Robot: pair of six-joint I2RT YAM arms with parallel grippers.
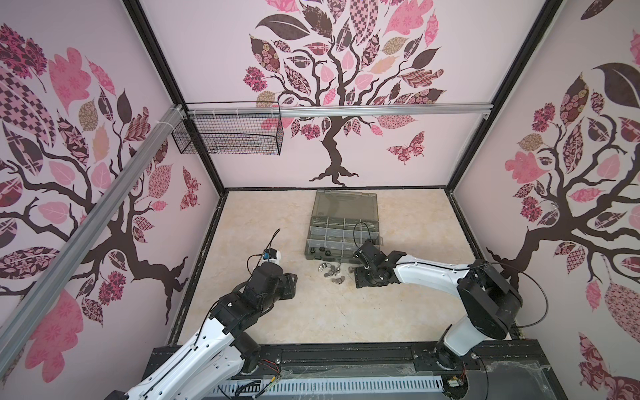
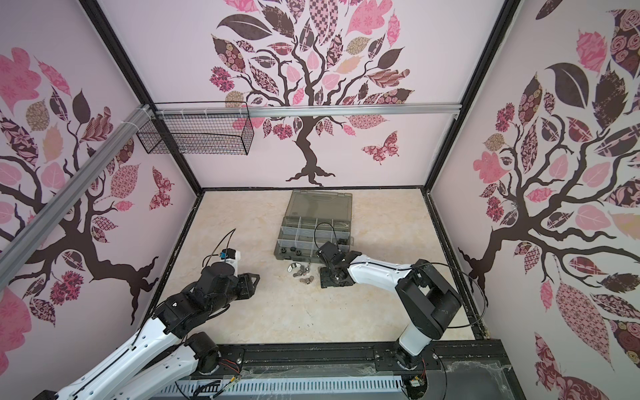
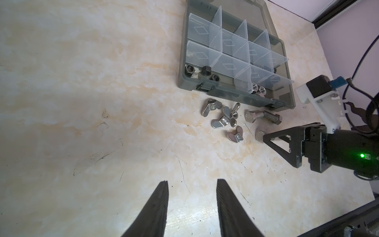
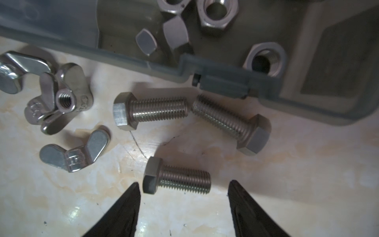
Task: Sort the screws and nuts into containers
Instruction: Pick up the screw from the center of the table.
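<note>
- Centrally, right gripper (image 4: 184,183): fingers apart, clamping nothing; one silver hex-head screw (image 4: 177,180) lies flat on the table (image 4: 287,164) between the tips, its head just beside one finger (image 4: 131,201)
- Beyond the tips: two further screws (image 4: 150,111), wing nuts (image 4: 74,151), then the organizer case (image 4: 123,59) holding hex nuts (image 4: 217,12)
- Left gripper (image 3: 192,182): fingers apart, nothing between; wing nuts well ahead of them
</note>
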